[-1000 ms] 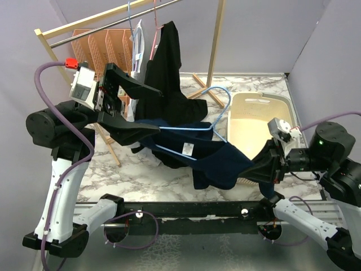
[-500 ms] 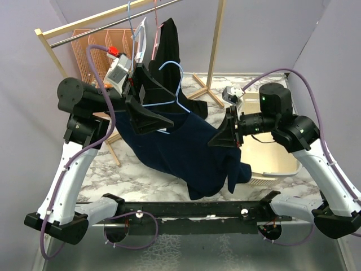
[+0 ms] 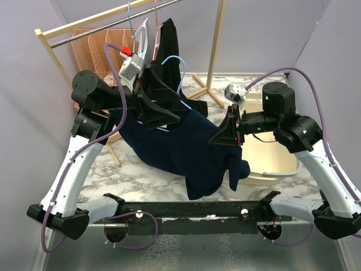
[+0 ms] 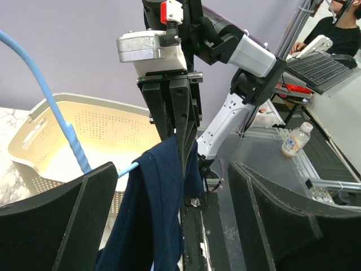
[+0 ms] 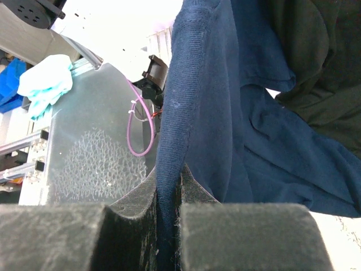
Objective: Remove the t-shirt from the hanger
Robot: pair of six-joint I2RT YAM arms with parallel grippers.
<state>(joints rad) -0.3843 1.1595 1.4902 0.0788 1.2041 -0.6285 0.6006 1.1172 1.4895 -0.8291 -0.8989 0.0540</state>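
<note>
The navy t-shirt (image 3: 186, 147) hangs in the air between my two grippers, partly on the light blue hanger (image 3: 175, 70), whose hook points up. My left gripper (image 3: 163, 113) is wide open. In the left wrist view the hanger (image 4: 56, 121) rests against the left finger (image 4: 67, 226), and the t-shirt (image 4: 152, 214) drapes off its bar. My right gripper (image 3: 223, 138) is shut on a folded edge of the t-shirt (image 5: 242, 113). The right wrist view shows the cloth pinched between the pads of that gripper (image 5: 169, 186). It also shows in the left wrist view (image 4: 172, 113).
A cream laundry basket (image 3: 276, 164) stands on the marble table at the right. A wooden clothes rack (image 3: 214, 51) stands behind, with a black shirt (image 3: 166, 51) and a white garment hanging on it. An orange basket (image 3: 98, 48) sits at the back left.
Both arms came down slightly, moving the hanger and t-shirt. In the last half second the left gripper and hanger shifted slightly up and right. The right gripper keeps its hold.
</note>
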